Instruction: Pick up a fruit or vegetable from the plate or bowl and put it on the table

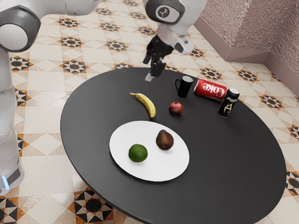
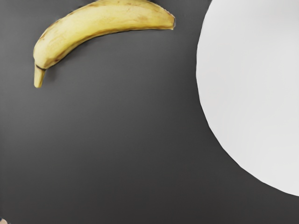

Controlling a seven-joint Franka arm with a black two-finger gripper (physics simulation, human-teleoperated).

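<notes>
High over the table's far edge in the exterior view is my black gripper (image 1: pixel 153 68), away from the plate and apart from every fruit. The white plate (image 1: pixel 149 172) holds a green lime or avocado-like fruit (image 1: pixel 138 153) and a dark brown, pear-shaped fruit (image 1: pixel 164 140), set apart from each other. Bare table lies between the yellow banana (image 1: pixel 146 104) and the plate. In the wrist view the banana (image 2: pixel 103 21) appears beside part of the plate (image 2: pixel 252 93).
On the round black table (image 1: pixel 224 172), a red apple or pomegranate (image 1: pixel 175 108) lies near the banana. Beyond it stand a black mug (image 1: pixel 185 87) and a black can (image 1: pixel 228 103), with a red Coke can (image 1: pixel 210 89) on its side between them.
</notes>
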